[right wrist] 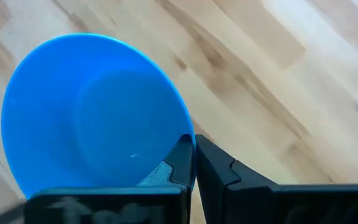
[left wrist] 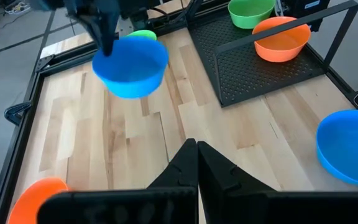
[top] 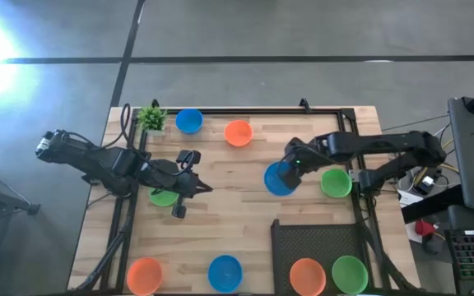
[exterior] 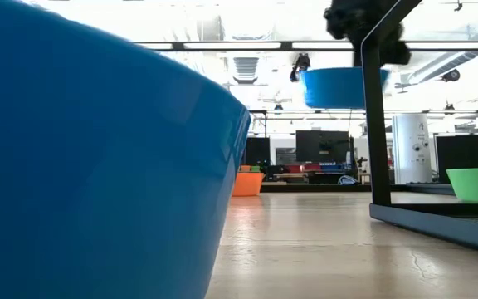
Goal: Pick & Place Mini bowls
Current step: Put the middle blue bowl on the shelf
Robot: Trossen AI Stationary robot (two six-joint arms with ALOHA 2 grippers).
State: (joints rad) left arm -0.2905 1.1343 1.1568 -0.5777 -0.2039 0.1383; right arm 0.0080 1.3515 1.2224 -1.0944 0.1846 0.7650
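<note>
Nine mini bowls are showing in the high view. Three are blue (top: 189,122) (top: 279,178) (top: 225,272), three are orange (top: 238,132) (top: 145,275) (top: 308,275), and three are green (top: 163,196) (top: 336,182) (top: 350,273). One small potted plant (top: 151,118) is standing on the table, and one black perforated tray (top: 319,238) is lying there too.

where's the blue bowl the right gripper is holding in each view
High view: the held blue bowl is right of table centre, at the right gripper.
Low view: raised in the air, upper right of centre.
Left wrist view: upper left, lifted off the wood.
Right wrist view: fills the left half, rim pinched.
Shared landmark: the black perforated tray.
</note>
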